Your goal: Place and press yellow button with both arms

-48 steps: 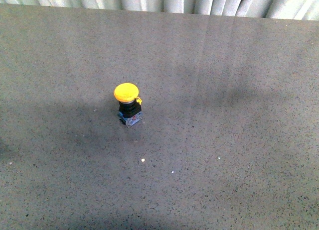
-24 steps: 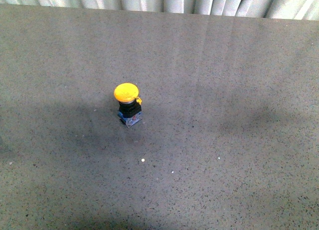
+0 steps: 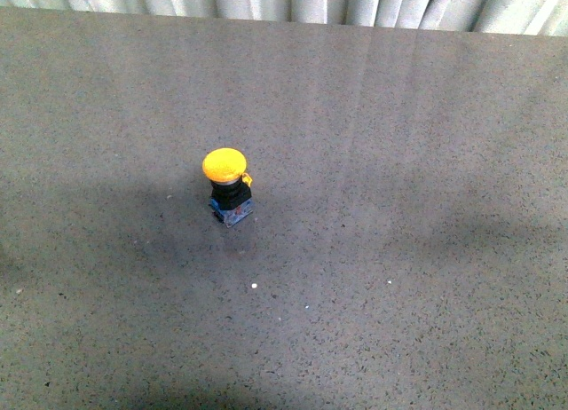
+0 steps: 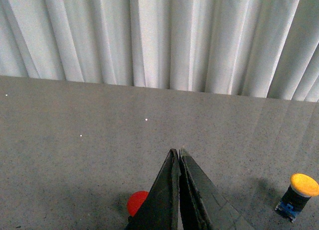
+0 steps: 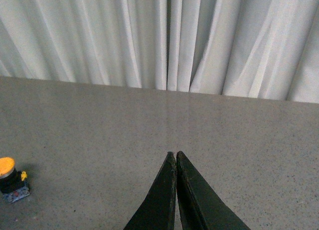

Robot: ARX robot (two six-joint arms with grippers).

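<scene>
The yellow button (image 3: 227, 186) stands upright on the speckled grey table (image 3: 399, 250), at about 10 o'clock from the centre of the front view. Its cap is a smooth, round yellow mushroom dome. Below it sits a black cylindrical collar on a small blue-grey square base. No arm appears in the front view.

In the left wrist view, the left gripper (image 4: 179, 153) has its flat dark fingers pressed together, tapering to one point, with nothing between them. A round red object (image 4: 136, 202) shows partly behind the fingers. The button (image 4: 298, 194) stands well apart from the tips.

In the right wrist view, the right gripper (image 5: 176, 154) is likewise pressed together and empty. The button (image 5: 11, 180) stands well apart from it. A pleated white curtain (image 5: 149, 36) hangs beyond the table's far edge.
</scene>
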